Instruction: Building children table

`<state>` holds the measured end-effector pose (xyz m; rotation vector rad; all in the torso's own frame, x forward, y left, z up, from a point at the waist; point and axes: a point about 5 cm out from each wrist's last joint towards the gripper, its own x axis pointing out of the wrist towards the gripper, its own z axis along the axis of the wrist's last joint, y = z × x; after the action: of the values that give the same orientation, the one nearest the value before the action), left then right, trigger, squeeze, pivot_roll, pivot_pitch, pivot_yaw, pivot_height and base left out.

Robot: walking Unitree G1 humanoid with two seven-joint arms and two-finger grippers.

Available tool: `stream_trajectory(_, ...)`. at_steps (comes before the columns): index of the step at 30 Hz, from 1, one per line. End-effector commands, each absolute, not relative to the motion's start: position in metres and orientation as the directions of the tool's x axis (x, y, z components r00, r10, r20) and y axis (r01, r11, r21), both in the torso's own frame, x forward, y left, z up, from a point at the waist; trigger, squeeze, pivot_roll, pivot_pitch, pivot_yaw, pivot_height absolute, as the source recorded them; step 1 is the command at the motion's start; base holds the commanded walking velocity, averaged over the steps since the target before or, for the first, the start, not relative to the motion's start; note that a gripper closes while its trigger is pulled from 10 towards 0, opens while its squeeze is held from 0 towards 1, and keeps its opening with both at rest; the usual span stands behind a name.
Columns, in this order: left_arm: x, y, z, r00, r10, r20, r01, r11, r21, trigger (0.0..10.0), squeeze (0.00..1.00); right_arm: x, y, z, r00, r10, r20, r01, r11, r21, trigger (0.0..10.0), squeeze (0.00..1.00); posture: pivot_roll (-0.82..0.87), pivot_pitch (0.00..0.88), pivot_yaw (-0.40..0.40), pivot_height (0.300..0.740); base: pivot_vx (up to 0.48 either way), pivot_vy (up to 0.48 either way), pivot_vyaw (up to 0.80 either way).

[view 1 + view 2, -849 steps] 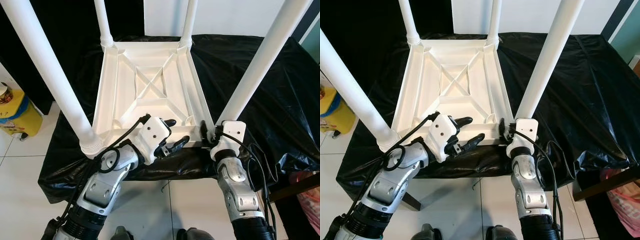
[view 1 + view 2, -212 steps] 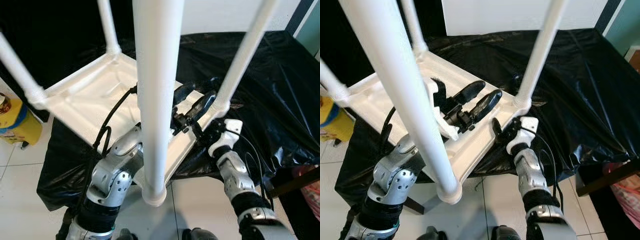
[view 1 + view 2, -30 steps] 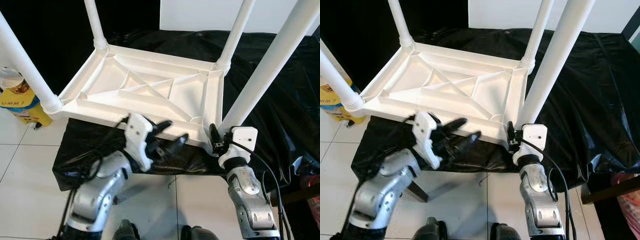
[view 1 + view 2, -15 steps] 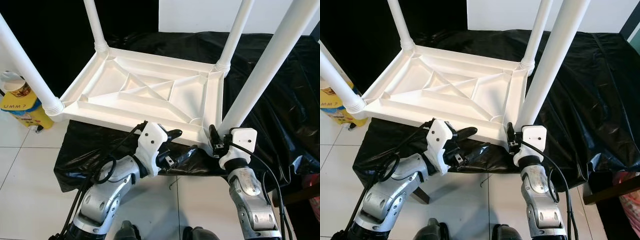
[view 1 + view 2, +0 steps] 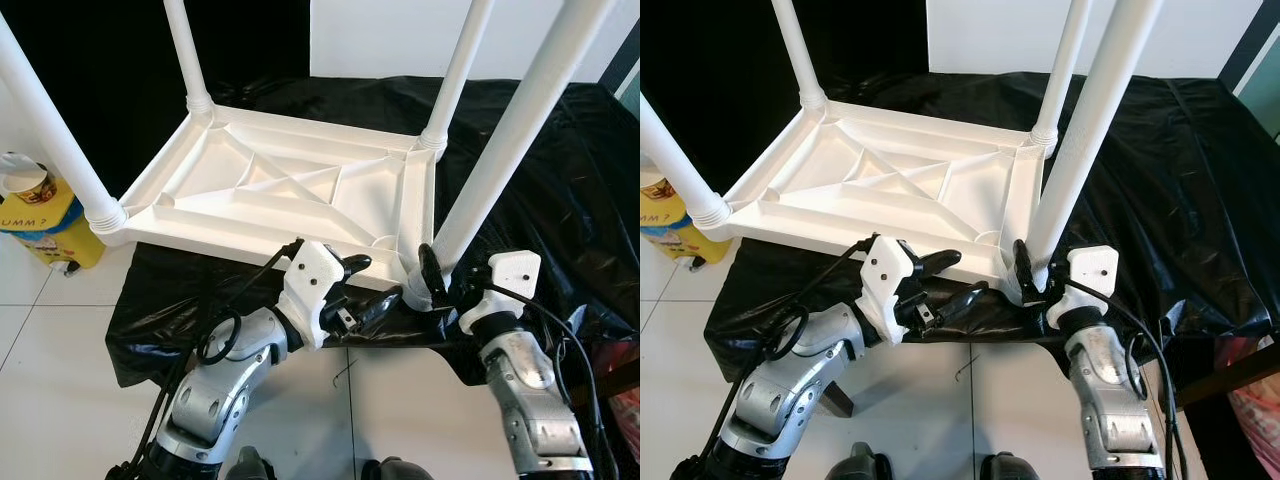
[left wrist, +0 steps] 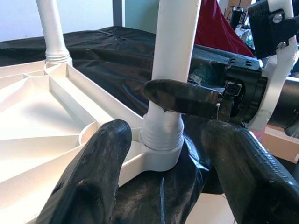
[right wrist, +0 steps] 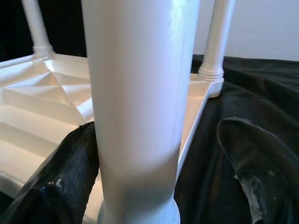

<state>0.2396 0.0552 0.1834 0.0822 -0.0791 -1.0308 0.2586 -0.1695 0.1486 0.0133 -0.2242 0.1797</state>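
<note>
The left gripper hangs open and empty at the near edge of the upturned white table, which lies on a black sheet. The right gripper is spread around the nearest table leg just above its base, one finger touching it and the other apart. The other three legs stand farther back.

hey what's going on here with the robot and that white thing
A small white plastic table lies upside down on a black plastic sheet, all four legs fitted and pointing up. The robot's right tool straddles the base of the near-right white leg, fingers open. Its left tool hovers open at the table's near edge.
</note>
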Motion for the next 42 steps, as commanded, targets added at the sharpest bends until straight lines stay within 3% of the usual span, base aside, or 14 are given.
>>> stream_trajectory(1,0.244,0.055,0.183,0.567,-0.823,0.031,0.819,0.568,0.088,10.0,0.0,0.26,-0.174,0.145,0.955,0.212,0.206,-0.211,0.977,-0.026,10.0,0.0,-0.01,0.068,-0.038,0.74,0.0,0.0,0.0)
stream_trajectory(11,0.241,0.049,0.18,0.527,-0.85,0.006,0.843,0.524,0.121,10.0,0.0,0.263,-0.186,0.144,0.882,0.45,0.138,-0.438,0.892,-0.11,10.0,0.0,-0.03,0.073,-0.018,0.74,0.0,0.0,0.0)
stream_trajectory(27,0.241,0.046,0.183,0.514,-0.858,0.011,0.85,0.511,0.13,10.0,0.0,0.297,-0.181,0.14,0.762,0.647,0.038,-0.633,0.756,-0.166,10.0,0.0,-0.01,0.074,-0.025,0.74,0.0,0.0,0.0)
stream_trajectory(28,0.242,0.046,0.184,0.517,-0.856,0.012,0.848,0.514,0.13,10.0,0.0,0.299,-0.179,0.139,0.756,0.654,0.031,-0.641,0.749,-0.166,9.1,0.0,0.0,0.071,-0.027,0.74,0.0,0.0,0.0)
stream_trajectory(29,0.242,0.047,0.184,0.519,-0.855,0.013,0.847,0.516,0.13,10.0,0.0,0.301,-0.179,0.139,0.751,0.66,0.028,-0.647,0.744,-0.165,1.5,0.0,0.0,0.071,-0.027,0.74,0.0,0.0,0.0)
stream_trajectory(31,0.242,0.047,0.184,0.522,-0.853,0.013,0.845,0.519,0.13,10.0,0.0,0.303,-0.178,0.138,0.748,0.663,0.027,-0.651,0.74,-0.168,1.5,0.0,0.0,0.069,-0.028,0.74,0.0,0.0,0.0)
stream_trajectory(32,0.243,0.047,0.184,0.526,-0.85,0.015,0.842,0.523,0.133,10.0,0.0,0.304,-0.177,0.138,0.743,0.669,0.026,-0.656,0.735,-0.174,0.0,0.0,0.0,0.066,-0.031,0.74,0.0,0.0,0.0)
stream_trajectory(40,0.246,0.046,0.186,0.534,-0.845,0.025,0.836,0.532,0.137,10.0,0.0,0.306,-0.181,0.133,0.743,0.669,0.016,-0.657,0.733,-0.179,0.0,0.0,0.0,0.069,-0.036,0.74,0.0,0.0,0.0)
stream_trajectory(41,0.246,0.046,0.186,0.535,-0.845,0.025,0.835,0.533,0.137,10.0,0.0,0.306,-0.182,0.131,0.751,0.66,0.011,-0.649,0.741,-0.175,7.1,0.0,0.0,0.068,-0.036,0.74,0.0,0.0,0.0)
stream_trajectory(42,0.246,0.046,0.186,0.535,-0.844,0.024,0.835,0.533,0.136,10.0,0.0,0.306,-0.184,0.13,0.762,0.648,0.011,-0.637,0.752,-0.172,10.0,0.0,-0.01,0.072,-0.038,0.74,0.0,0.0,0.0)
